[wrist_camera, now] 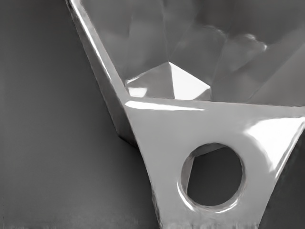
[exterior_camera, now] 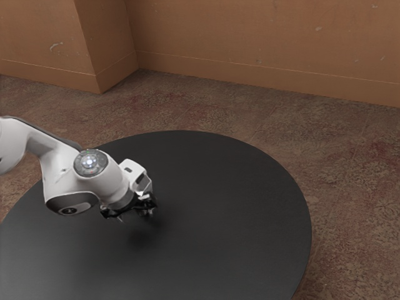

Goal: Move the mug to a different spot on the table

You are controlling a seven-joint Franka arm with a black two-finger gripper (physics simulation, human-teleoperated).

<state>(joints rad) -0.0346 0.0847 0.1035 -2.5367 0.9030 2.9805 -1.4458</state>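
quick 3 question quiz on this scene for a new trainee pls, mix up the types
1. True or false: the table has a round black top.
2. Pick one: in the exterior view the tool is (a) raised high over the table, (b) low, close to the tabletop, (c) out past the table's edge.
3. Fill in: in the wrist view, the grey mug sits just under the hand, and its handle has a round ____ through it.

Key: 1 true; 2 b; 3 hole.

White arm point(exterior_camera: 62, 178), smooth rounded links, grey round joint cap point(exterior_camera: 89, 162) with pale glowing centre (bluish-white). Dark grey ring point(exterior_camera: 70, 209) under the elbow shell. White boxy wrist mount point(exterior_camera: 139, 178), black end effector point(exterior_camera: 130, 211).
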